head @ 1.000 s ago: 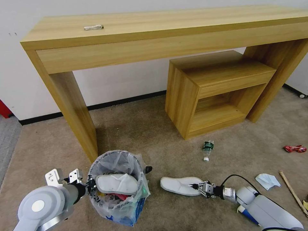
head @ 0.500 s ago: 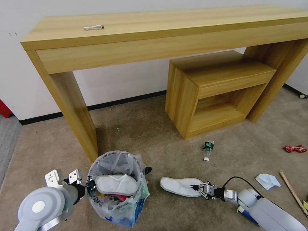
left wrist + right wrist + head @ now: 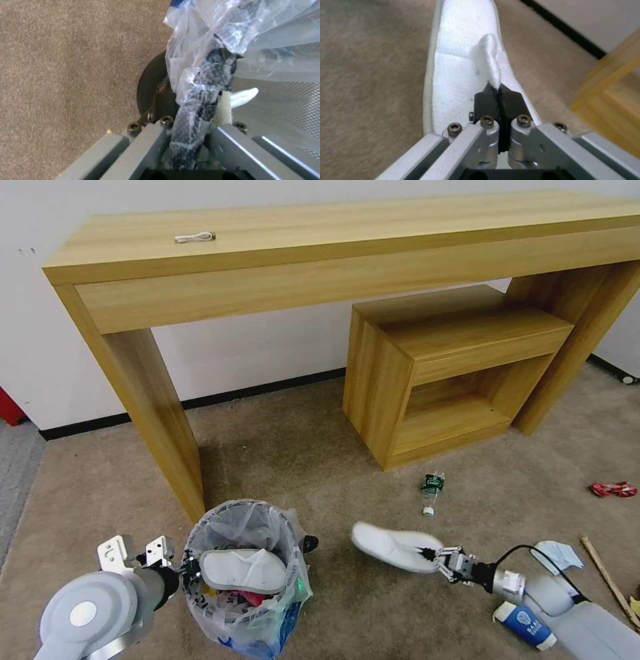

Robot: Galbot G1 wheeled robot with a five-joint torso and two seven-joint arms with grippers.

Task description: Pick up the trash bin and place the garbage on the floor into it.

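No word, number or brand could be read anywhere. The blue-and-white paper cup (image 3: pixel 525 625) lying on the beige carpet carried a round white emblem and lines of white lettering, too small to make out. The crinkly clear plastic bag (image 3: pixel 267 625) lining the dark wire bin bore blue print, likewise illegible

A long wooden desk (image 3: pixel 333 247) and low shelf (image 3: pixel 453 367) stand against a white wall (image 3: pixel 267 347).

Even, bright indoor light. Soft shadow on floor (image 3: pixel 280 447) under wooden surface (image 3: pixel 333 227). Head view bows at edges. Wrist views soft, near fingers (image 3: pixel 493 97) blurred.
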